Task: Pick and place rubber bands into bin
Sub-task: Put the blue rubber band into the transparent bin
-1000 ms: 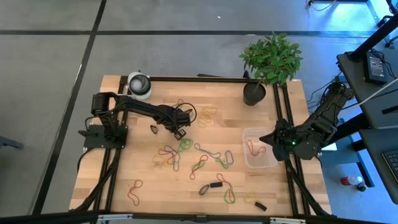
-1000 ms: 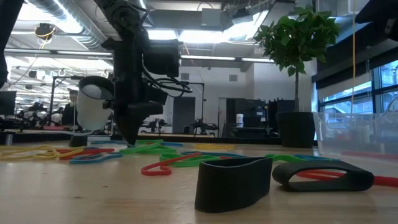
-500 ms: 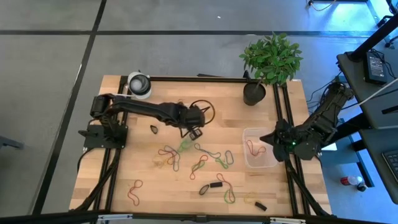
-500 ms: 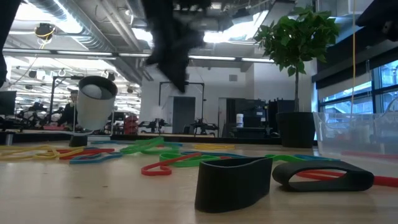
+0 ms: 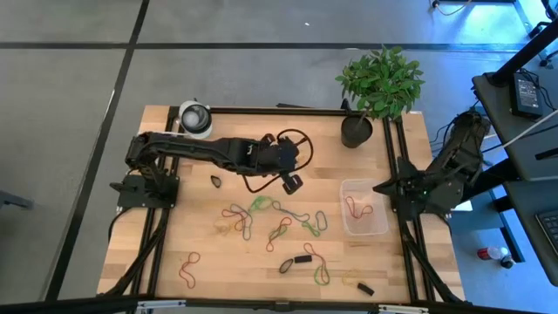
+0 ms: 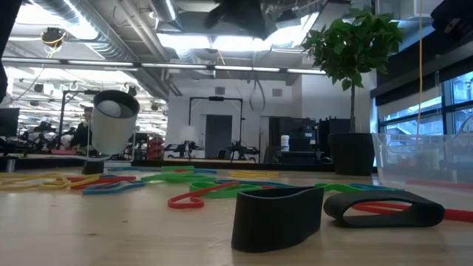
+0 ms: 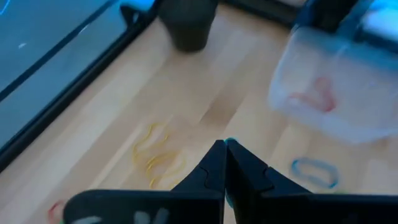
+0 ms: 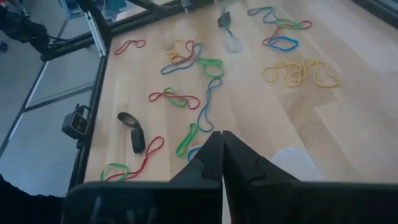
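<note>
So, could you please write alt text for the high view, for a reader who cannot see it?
The left end effector is stretched out over the middle of the wooden table, above scattered rubber bands. At the right edge, the clear bin holds a red band, beside the right end effector. A potted plant stands behind it.

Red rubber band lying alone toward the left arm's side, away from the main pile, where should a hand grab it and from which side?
From straight above: the red rubber band lies flat on the table, with no edge to get under. Pinch its narrow middle, where the strands seem closest, closing across both. No other band touches it.
</note>
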Motion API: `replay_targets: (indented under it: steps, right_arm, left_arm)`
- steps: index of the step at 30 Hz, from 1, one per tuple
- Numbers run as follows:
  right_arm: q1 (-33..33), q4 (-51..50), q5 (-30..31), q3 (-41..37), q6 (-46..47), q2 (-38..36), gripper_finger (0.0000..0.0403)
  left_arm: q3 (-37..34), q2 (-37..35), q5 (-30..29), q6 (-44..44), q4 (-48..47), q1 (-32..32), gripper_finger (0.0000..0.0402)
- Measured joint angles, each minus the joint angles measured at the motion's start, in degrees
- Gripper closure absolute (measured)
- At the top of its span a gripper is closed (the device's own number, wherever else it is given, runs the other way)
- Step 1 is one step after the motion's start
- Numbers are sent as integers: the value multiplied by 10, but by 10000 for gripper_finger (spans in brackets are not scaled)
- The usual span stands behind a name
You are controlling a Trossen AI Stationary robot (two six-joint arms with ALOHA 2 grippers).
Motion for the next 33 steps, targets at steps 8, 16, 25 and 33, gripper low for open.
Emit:
replay_targets:
  steps: [8,16,25,33]
  right_arm:
    - [0,-36,0,0,-12,-46,401]
    - [0,-41,-2,0,-13,-56,398]
    - [0,-20,-4,0,-9,-55,397]
    - [0,-19,-15,0,-8,-55,396]
  left_arm:
    - [74,69,10,31,125,-17,400]
    - [301,254,33,95,132,-21,400]
    - [331,364,103,110,301,-9,400]
    - [331,441,166,70,360,8,392]
